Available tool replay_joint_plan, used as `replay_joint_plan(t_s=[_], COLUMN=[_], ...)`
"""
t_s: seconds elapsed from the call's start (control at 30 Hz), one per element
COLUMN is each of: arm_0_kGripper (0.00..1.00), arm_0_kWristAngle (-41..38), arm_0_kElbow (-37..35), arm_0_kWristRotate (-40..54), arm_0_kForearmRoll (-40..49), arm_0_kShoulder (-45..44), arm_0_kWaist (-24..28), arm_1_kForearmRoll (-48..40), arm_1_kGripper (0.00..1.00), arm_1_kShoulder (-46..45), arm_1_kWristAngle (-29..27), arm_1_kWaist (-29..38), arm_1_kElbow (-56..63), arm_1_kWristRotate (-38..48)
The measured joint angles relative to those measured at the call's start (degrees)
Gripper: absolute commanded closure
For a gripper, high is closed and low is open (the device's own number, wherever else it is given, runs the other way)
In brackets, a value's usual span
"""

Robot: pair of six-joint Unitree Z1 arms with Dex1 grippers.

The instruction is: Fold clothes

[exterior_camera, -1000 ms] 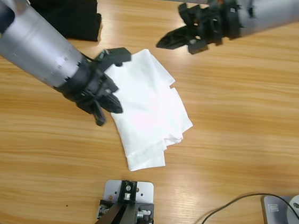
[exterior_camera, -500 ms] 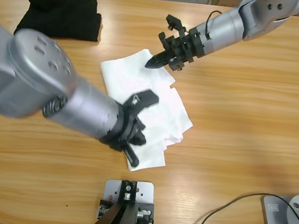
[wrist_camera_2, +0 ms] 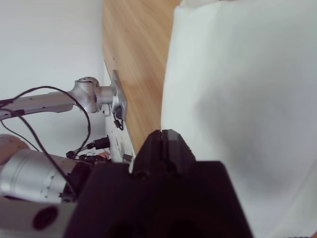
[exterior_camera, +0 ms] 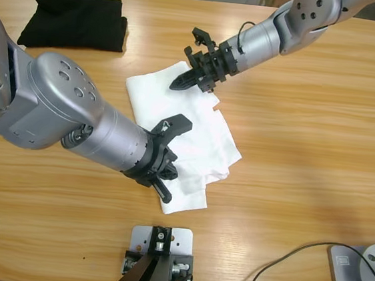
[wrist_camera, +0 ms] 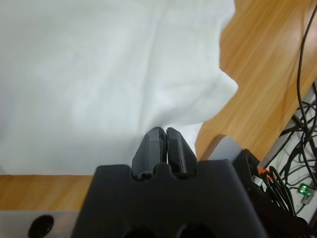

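The white T-shirt [exterior_camera: 184, 137] lay part-folded at the desk's [exterior_camera: 306, 160] middle, the left gripper [exterior_camera: 162, 178] with jaws together at its six-o'clock edge, the right gripper [exterior_camera: 183, 82] likewise at twelve o'clock — seemingly between folds — so next each likely needed opening to take an edge.

A fixed overhead camera looks straight down on the wooden desk [exterior_camera: 306, 160], taking in both arms. The left wrist camera sits just behind the left end effector [wrist_camera: 162, 144], close over the white T-shirt [wrist_camera: 99, 74], facing the desk's near edge. The right wrist camera looks along the right end effector [wrist_camera_2: 166, 144], close over the same shirt, which all three views share.
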Motion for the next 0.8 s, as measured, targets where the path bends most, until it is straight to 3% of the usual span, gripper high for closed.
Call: replay_joint_plan(t_s=[0.33,0.57,0.8], arm_0_kGripper=[1.000,1.000,1.000], arm_0_kWristAngle=[-0.9,-3.1,-3.4], arm_0_kElbow=[1.2,6.4,8.2], arm_0_kWristRotate=[-0.3,-0.6,-1.2], arm_0_kForearmRoll=[-2.7,-6.2,-7.7], arm_0_kShoulder=[0.1,0.1,0.1], arm_0_kWaist=[0.3,0.0,-0.2], arm_1_kForearmRoll=[0.0,0.0,0.1], arm_1_kGripper=[1.000,1.000,1.000], arm_1_kShoulder=[2.3,4.7,6.7], arm_1_kWristAngle=[0.0,-0.1,-1.3], arm_1_kWaist=[-0.2,-0.9,-5.8], arm_1_kElbow=[-0.2,-4.1,-5.8], arm_1_kWristRotate=[-0.5,-0.5,-0.9])
